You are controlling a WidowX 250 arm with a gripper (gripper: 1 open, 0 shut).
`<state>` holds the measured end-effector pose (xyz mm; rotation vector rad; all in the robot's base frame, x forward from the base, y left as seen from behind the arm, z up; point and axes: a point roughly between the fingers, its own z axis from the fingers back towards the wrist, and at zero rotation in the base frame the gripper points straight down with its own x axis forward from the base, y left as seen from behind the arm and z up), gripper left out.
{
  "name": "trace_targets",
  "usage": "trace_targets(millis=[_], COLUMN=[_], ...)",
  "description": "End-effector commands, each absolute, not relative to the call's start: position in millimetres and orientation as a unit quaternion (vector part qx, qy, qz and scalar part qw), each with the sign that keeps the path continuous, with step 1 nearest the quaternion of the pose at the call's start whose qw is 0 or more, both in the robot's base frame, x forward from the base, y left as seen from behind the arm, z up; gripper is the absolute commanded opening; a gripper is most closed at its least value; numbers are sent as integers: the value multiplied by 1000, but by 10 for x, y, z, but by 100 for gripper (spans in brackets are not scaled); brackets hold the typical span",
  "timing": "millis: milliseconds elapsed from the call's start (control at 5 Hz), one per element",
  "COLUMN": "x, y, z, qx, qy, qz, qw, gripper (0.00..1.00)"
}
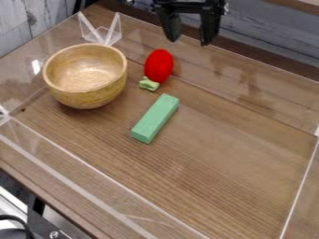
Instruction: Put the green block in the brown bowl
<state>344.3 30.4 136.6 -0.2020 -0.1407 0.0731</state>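
The green block (156, 119) lies flat on the wooden table near the middle, its long side running diagonally. To its left stands the brown bowl (86, 76), upright and holding nothing. My gripper (189, 37) hangs at the top of the view, well behind the block and above the table, pointing down. Its two dark fingers stand apart and nothing is between them.
A red rounded object (159, 64) sits just beyond the block, with a tiny pale yellow-green piece (148, 85) in front of it. Clear plastic walls (37, 51) ring the table. The wood to the right and front of the block is bare.
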Motion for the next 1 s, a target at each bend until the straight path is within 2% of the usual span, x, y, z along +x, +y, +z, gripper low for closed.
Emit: trace_targets(millis=[0,400,800], x=[3487,3442,3395], y=[354,480,446], z=[1599,1609,1560], qx=[-99,-101,-105], qy=[-103,-98,-92], qz=[20,10,58], qw=[989,990,988], gripper=[100,100,100])
